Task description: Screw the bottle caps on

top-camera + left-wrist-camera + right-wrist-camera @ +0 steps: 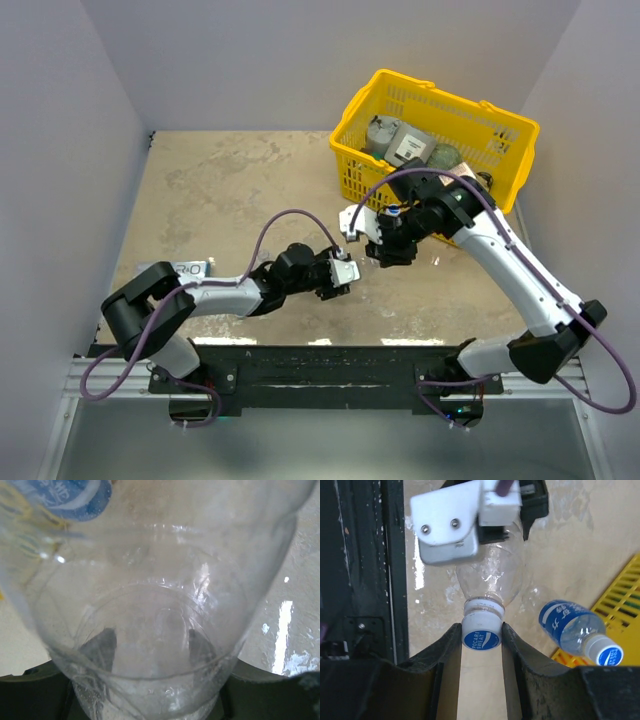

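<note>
Top view: the left gripper point(341, 269) reaches in from the left, the right gripper point(386, 246) from the right, and the two meet near the middle of the table point(220, 200). What sits between them is too faint to call from up here. Far right, the yellow basket point(360, 175) holds grey cans point(385, 135), one with a white label. A packet point(190, 268) lies at near left.

Left wrist: a clear bottle point(160, 580) fills the lens. The dark fingers point(101, 647) show through its wall on both sides, so these jaws are clamped on the body. Blue print from the labelled bottle point(75, 497) peeks in at top left.

Right wrist: here's the action. The cap point(481, 639) sits on the bottle's neck, and the right fingers point(445, 655) press it from both sides, jaws narrowed to the cap's width and gripping its side wall. Whether it is threaded home, I can't tell. To the right, the labelled bottle appears to stand upright on the table just beside the basket, with the other cap point(610, 655) on it.

Handling, my read: the bottle looks empty, so it is light, thin-walled and slick. Squeeze it hard and it dents; hold it loosely and it spins. It is best held round the stiffer shoulder, while the cap, small and rigid, is pinched by its rim and turned.
</note>
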{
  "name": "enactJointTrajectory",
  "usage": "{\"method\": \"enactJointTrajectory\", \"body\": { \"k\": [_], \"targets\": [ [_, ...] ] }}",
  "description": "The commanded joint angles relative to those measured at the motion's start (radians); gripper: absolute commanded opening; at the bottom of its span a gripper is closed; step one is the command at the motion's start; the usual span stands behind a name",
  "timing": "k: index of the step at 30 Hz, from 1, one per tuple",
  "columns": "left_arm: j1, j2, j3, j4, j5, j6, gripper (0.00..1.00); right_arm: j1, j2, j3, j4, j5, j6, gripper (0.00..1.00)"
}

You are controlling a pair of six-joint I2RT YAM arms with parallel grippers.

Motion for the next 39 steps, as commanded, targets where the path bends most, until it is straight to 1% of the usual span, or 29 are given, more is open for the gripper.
{"method": "enactJointTrajectory", "body": {
  "k": [1, 2, 3, 4, 5, 6, 8, 11, 12, 14, 15, 16, 18, 21, 23, 24, 25, 27, 28, 30, 32, 33, 34, 36, 37, 39],
  "targets": [
    [-0.042, 0.004, 0.046, 0.394, -0.032, -0.132, 0.00, 0.011, 0.102, 0.067, 0.028, 0.064, 0.416, 0.00],
    [-0.043, 0.009, 0.051, 0.426, -0.060, -0.165, 0.00, 0.008, 0.114, 0.065, 0.045, 0.078, 0.526, 0.00],
    [-0.045, 0.013, 0.053, 0.444, -0.094, -0.250, 0.00, 0.009, 0.102, 0.059, 0.062, 0.084, 0.555, 0.00],
    [-0.045, 0.015, 0.053, 0.457, -0.144, -0.293, 0.00, 0.009, 0.087, 0.052, 0.098, 0.086, 0.572, 0.00],
    [-0.047, 0.015, 0.054, 0.480, -0.162, -0.341, 0.00, 0.008, 0.070, 0.042, 0.106, 0.093, 0.601, 0.00],
    [-0.047, 0.010, 0.054, 0.486, -0.171, -0.432, 0.00, 0.008, 0.071, 0.044, 0.105, 0.093, 0.613, 0.00],
    [-0.050, 0.007, 0.060, 0.492, -0.166, -0.482, 0.00, 0.005, 0.074, 0.047, 0.105, 0.077, 0.650, 0.00],
    [-0.051, 0.010, 0.062, 0.511, -0.149, -0.479, 0.00, -0.009, 0.094, 0.062, 0.117, 0.038, 0.699, 0.00],
    [-0.053, 0.015, 0.063, 0.512, -0.143, -0.452, 0.00, -0.021, 0.100, 0.068, 0.118, 0.029, 0.708, 0.00],
    [-0.054, 0.016, 0.066, 0.512, -0.159, -0.446, 0.00, -0.035, 0.115, 0.090, 0.126, 0.029, 0.754, 0.00],
    [-0.056, 0.018, 0.070, 0.511, -0.166, -0.456, 0.00, -0.061, 0.129, 0.100, 0.125, 0.026, 0.777, 0.00],
    [-0.056, 0.016, 0.068, 0.511, -0.175, -0.461, 0.00, -0.073, 0.135, 0.107, 0.128, 0.021, 0.823, 0.00],
    [-0.059, 0.016, 0.065, 0.512, -0.176, -0.456, 0.00, -0.084, 0.152, 0.127, 0.122, 0.011, 0.824, 0.00],
    [-0.063, 0.018, 0.051, 0.524, -0.179, -0.406, 0.00, -0.083, 0.169, 0.131, 0.100, -0.014, 0.801, 0.00],
    [-0.062, 0.021, 0.040, 0.538, -0.203, -0.410, 0.00, -0.084, 0.171, 0.122, 0.097, -0.020, 0.801, 0.00],
    [-0.060, 0.023, 0.039, 0.544, -0.202, -0.415, 0.00, -0.084, 0.169, 0.119, 0.099, -0.025, 0.802, 0.03],
    [-0.060, 0.023, 0.037, 0.555, -0.202, -0.423, 0.00, -0.083, 0.166, 0.122, 0.097, -0.032, 0.796, 0.10],
    [-0.059, 0.021, 0.037, 0.561, -0.186, -0.458, 0.00, -0.084, 0.163, 0.131, 0.094, -0.062, 0.776, 0.19],
    [-0.059, 0.023, 0.036, 0.560, -0.176, -0.469, 0.00, -0.083, 0.159, 0.146, 0.089, -0.062, 0.755, 0.29],
    [-0.054, 0.027, 0.031, 0.555, -0.160, -0.493, 0.00, -0.084, 0.154, 0.166, 0.088, -0.048, 0.738, 0.37],
    [-0.047, 0.036, 0.027, 0.538, -0.145, -0.516, 0.00, -0.086, 0.163, 0.222, 0.085, -0.036, 0.710, 0.52],
    [-0.045, 0.041, 0.022, 0.529, -0.142, -0.527, 0.00, -0.084, 0.169, 0.246, 0.085, -0.023, 0.704, 0.58],
    [-0.045, 0.042, 0.019, 0.506, -0.140, -0.539, 0.00, -0.087, 0.175, 0.290, 0.083, -0.017, 0.695, 0.67],
    [-0.043, 0.041, 0.004, 0.491, -0.130, -0.570, 0.00, -0.090, 0.197, 0.335, 0.073, -0.008, 0.693, 0.74],
    [-0.043, 0.038, 0.001, 0.474, -0.128, -0.581, 0.00, -0.092, 0.201, 0.363, 0.060, -0.006, 0.689, 0.80],
    [-0.043, 0.033, -0.010, 0.465, -0.129, -0.598, 0.00, -0.093, 0.194, 0.372, 0.057, -0.002, 0.689, 0.86]
  ]
}}
